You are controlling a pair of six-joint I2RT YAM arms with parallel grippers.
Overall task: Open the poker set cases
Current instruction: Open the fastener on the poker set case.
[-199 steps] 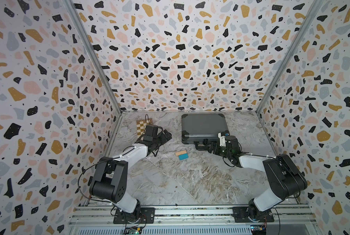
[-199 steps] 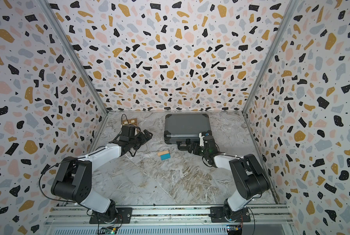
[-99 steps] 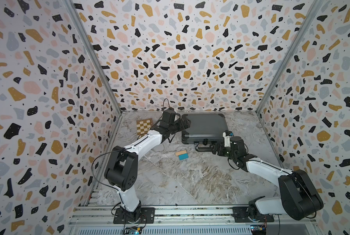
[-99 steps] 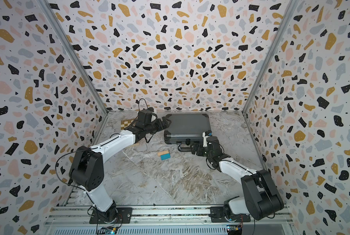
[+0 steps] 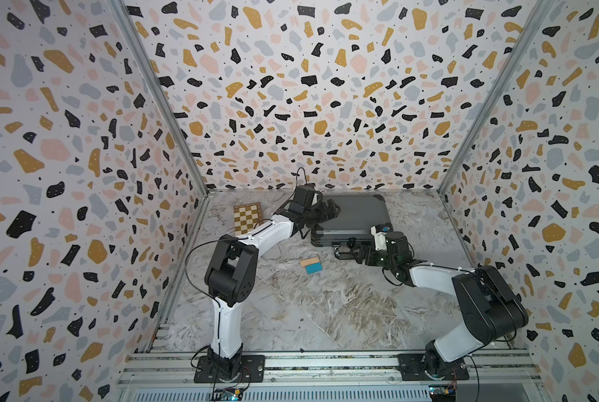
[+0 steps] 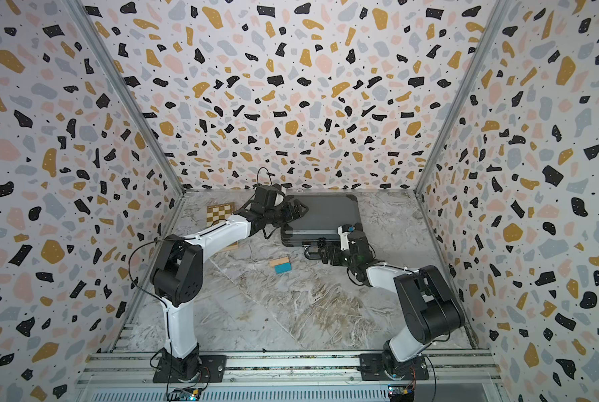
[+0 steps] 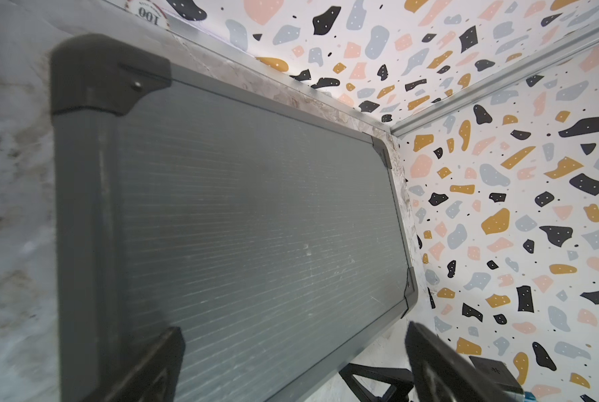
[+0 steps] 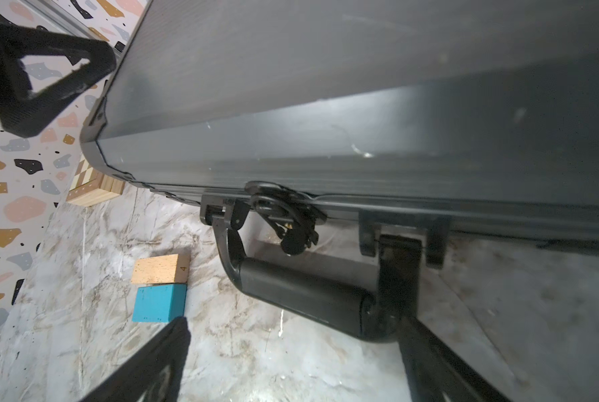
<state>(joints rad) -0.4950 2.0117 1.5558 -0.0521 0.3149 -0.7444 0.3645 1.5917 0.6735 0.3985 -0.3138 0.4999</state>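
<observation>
Right wrist view shows the case [image 8: 325, 87] closed and lying flat at the far edge of the table [image 8: 291, 365], with its handle [image 8: 301, 296] and latch [image 8: 284, 215] facing the near edge. The right hand [image 5: 355, 251] is low and reaches forward from the near right corner. It is released and empty, fingers [image 8: 144, 365] spread to either side of the handle. Hazard: closing here would probably catch the handle rather than the latch, and a pull would then drag or tip the whole case instead of freeing the lid. A sideways sweep could knock the wooden block [image 8: 160, 268] and blue block [image 8: 158, 302] near the handle. The left hand [image 5: 331, 210], also released and empty, is extended over the lid's left end; contact with the lid cannot be confirmed. Downward pressure there would hold the lid shut, and a sideways push could slide the case across the table.
</observation>
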